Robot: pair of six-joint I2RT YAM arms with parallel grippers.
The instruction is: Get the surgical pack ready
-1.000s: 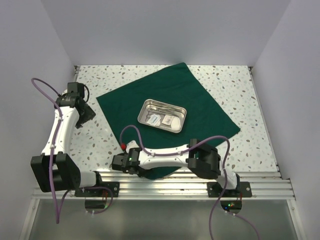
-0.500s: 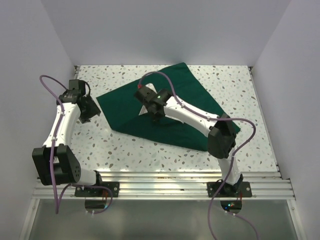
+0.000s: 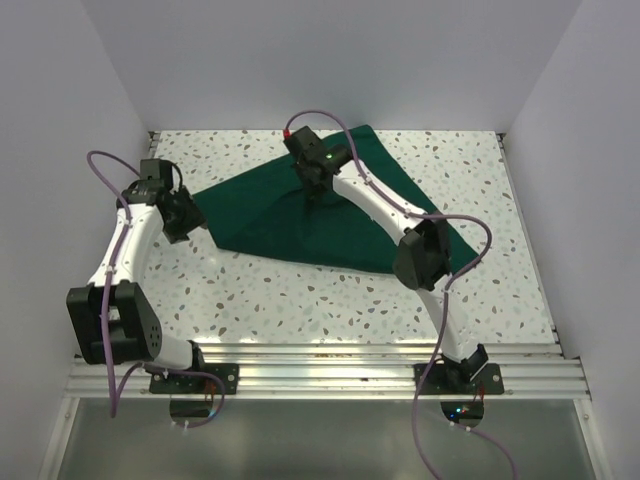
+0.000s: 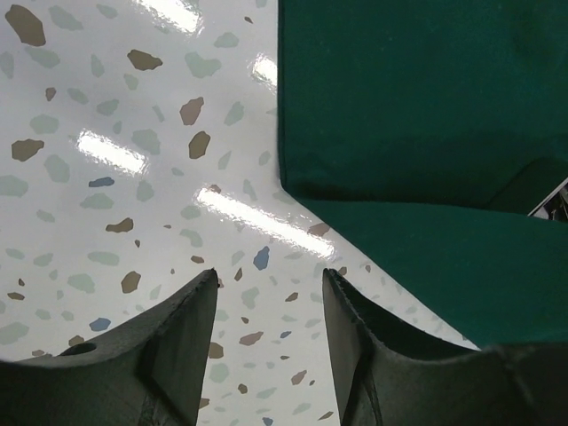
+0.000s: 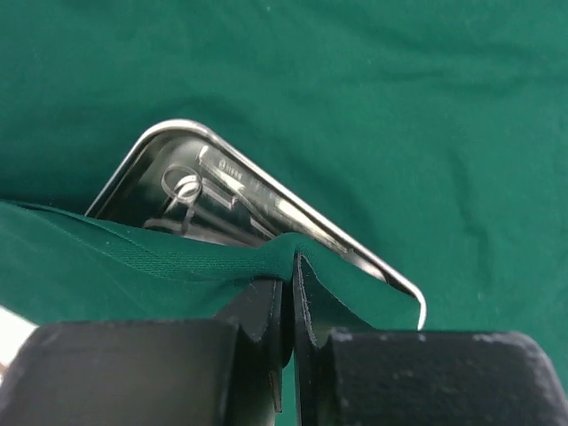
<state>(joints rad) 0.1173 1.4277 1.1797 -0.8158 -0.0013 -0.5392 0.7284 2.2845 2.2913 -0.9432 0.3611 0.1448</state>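
Though matte, creased green drape (image 3: 262, 215)

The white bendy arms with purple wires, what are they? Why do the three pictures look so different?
They are robot arms, a left arm and a right arm, bolted at the near edge of a speckled table. Each ends in a two-finger pinching tool. The wide picture comes from a camera fixed above and behind them; the other two come from small cameras on the wrists, looking past the fingers. On the table lies a large dark green fabric drape. The right tool is shut on a fold of that drape, holding it over a shallow shiny steel tray with metal instruments inside. From above, the cloth hides the tray. The left tool is open, holds nothing, and hovers over bare table beside the drape's edge.
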